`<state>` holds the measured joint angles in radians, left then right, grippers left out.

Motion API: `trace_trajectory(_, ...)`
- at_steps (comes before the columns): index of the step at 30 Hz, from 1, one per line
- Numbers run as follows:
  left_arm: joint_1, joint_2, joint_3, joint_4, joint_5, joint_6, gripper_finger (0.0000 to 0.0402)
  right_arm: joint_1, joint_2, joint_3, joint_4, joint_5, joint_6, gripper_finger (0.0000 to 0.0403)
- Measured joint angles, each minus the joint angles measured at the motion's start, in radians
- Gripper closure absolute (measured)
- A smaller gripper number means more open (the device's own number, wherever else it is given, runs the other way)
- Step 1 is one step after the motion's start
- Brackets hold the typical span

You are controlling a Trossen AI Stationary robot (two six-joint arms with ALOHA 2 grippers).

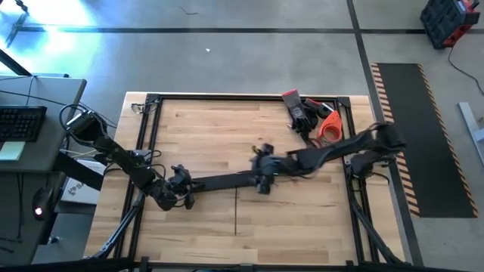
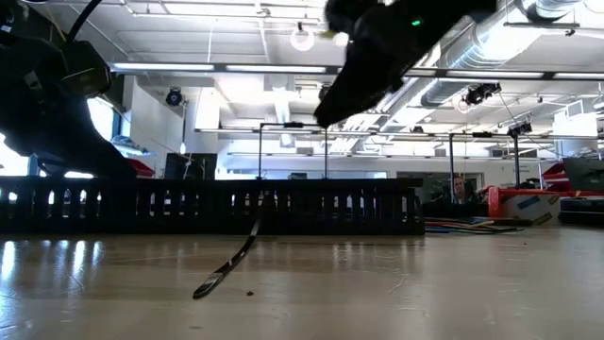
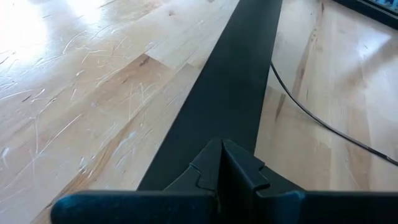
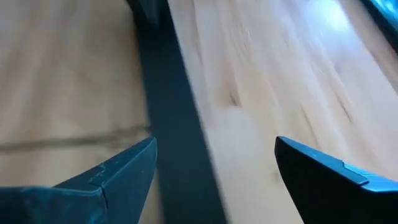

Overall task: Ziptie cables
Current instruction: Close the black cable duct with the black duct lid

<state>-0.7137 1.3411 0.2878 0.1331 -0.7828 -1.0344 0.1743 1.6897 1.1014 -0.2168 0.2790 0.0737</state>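
A bundle of thin wires shows in the low view, to the right of the duct. A long black slotted duct (image 1: pixel 227 181) lies across the table's middle and stands as a comb-toothed wall (image 2: pixel 208 206) in the low view. My left gripper (image 1: pixel 180 186) is shut at the duct's left end (image 3: pixel 217 106). My right gripper (image 1: pixel 262 172) is open and raised over the duct's right end (image 4: pixel 174 124), one finger on each side of it, touching nothing; it hangs well above the table (image 2: pixel 326 113). A flat black strip (image 2: pixel 226 269) lies on the wood near the duct, one end curling up. My left gripper (image 3: pixel 222 165) has its shut fingertips right over the duct's flat top at its left end (image 3: pixel 205 149), coming from the table's left and slanting down along the duct. The fingers hide the spot beneath them, so I cannot tell whether they touch it.
Red, black and orange tools (image 1: pixel 314 121) are heaped at the far right corner. A black frame (image 1: pixel 227 97) runs around the table's edges. The thin black strip (image 1: pixel 236 211) runs from the duct toward the near edge. Bare wood (image 1: pixel 212 136) lies on the duct's far side.
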Motion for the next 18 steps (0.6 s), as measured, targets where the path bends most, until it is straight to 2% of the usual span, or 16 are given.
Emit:
trace_trajectory(5, 0.001, 0.0, 0.0, 0.001, -0.001, 0.007, 0.0402, 0.043, -0.126, -0.206, 0.357, 0.014, 0.087, 0.0096)
trace_trajectory(8, 0.001, 0.0, 0.0, 0.002, -0.001, 0.007, 0.0402, 0.061, -0.132, -0.267, 0.45, 0.048, 0.136, 0.0118)
trace_trajectory(14, 0.001, 0.0, 0.0, 0.006, -0.001, 0.006, 0.0402, 0.07, -0.028, -0.422, 0.469, 0.085, 0.361, 0.0215)
trace_trajectory(18, 0.001, 0.0, -0.001, 0.009, 0.0, 0.007, 0.0402, 0.069, 0.011, -0.472, 0.528, 0.117, 0.463, 0.0285)
